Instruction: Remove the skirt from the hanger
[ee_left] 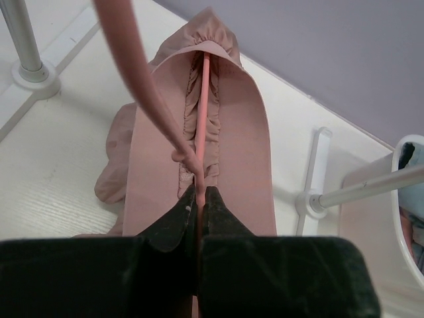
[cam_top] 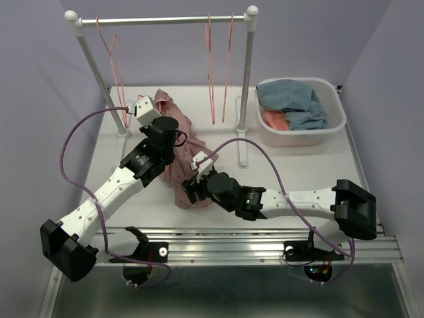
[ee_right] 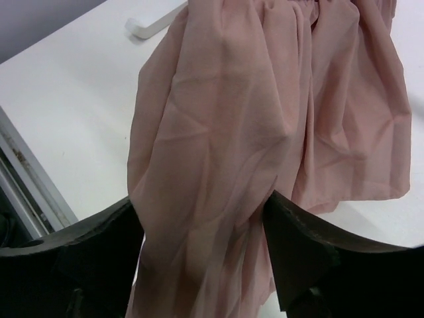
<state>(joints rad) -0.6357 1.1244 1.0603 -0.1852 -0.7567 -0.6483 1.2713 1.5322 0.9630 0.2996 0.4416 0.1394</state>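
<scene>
A dusty-pink skirt (cam_top: 180, 173) hangs in the air between the two arms. Its waistband sits around a pink hanger (ee_left: 205, 99), seen in the left wrist view with the skirt (ee_left: 252, 132) draped over it. My left gripper (cam_top: 173, 142) is at the skirt's upper part. In its wrist view the left gripper (ee_left: 199, 195) is shut on the hanger's thin pink rod. My right gripper (cam_top: 193, 189) is at the skirt's lower end. In its wrist view the right gripper (ee_right: 202, 218) is open, with skirt fabric (ee_right: 252, 119) hanging between the two fingers.
A white clothes rack (cam_top: 165, 20) stands at the back with spare pink hangers (cam_top: 211, 66) on its rail. Its right foot (cam_top: 243, 149) reaches toward the skirt. A white basket (cam_top: 334, 126) holding blue and orange clothes sits at the back right.
</scene>
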